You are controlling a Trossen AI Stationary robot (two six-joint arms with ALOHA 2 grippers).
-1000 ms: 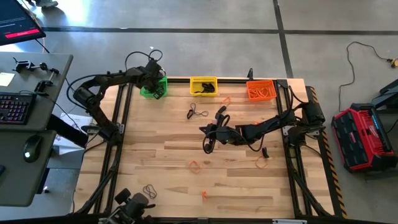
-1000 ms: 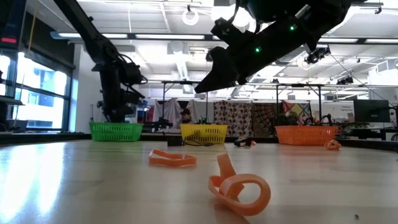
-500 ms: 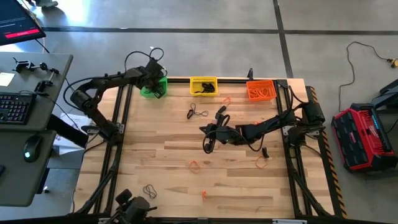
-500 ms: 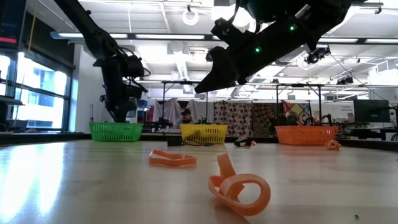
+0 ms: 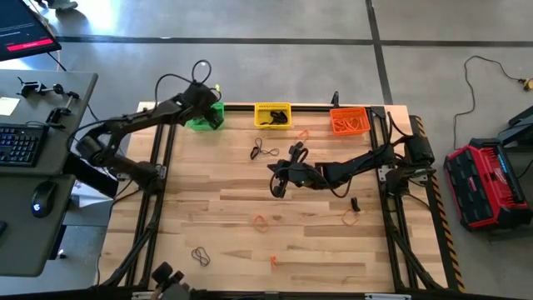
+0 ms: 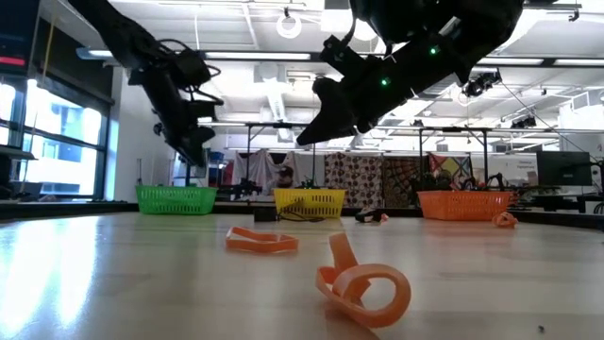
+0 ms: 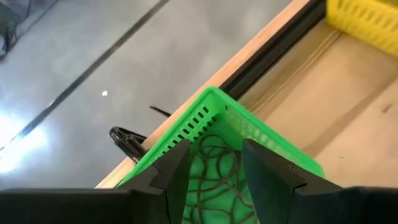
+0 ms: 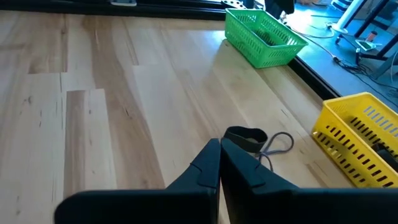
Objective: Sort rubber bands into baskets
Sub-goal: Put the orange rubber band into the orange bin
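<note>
Overhead, left claw (image 5: 208, 98) hangs directly above the green basket (image 5: 204, 117) at the desk's (image 5: 208, 208) far left corner. Fingers parted, nothing between them; in the left wrist view dark rubber bands (image 7: 214, 171) lie in the basket bottom straight below the gap.

Right claw (image 5: 279, 179) over mid-desk, fingers pressed together, nothing held as far as the right wrist view shows. Just ahead of its tips: a dark band with a thin loop (image 8: 255, 142) flat on the wood, apart from the claw. Beyond that pair, the yellow basket (image 5: 272, 114) with dark bands inside. Orange basket (image 5: 349, 121) farther along the same far edge, off to the right claw's side, orange bands in it.

Loose orange bands (image 5: 261, 222) lie behind the right claw, toward the near edge; another (image 5: 351, 218) beside its arm. Two dark loops (image 5: 200, 255) near the desk's front-left, well apart from both claws. One orange piece (image 5: 274, 260) by the front edge, shape unclear from above, possibly the curled band (image 6: 363, 283) seen in the low view.
</note>
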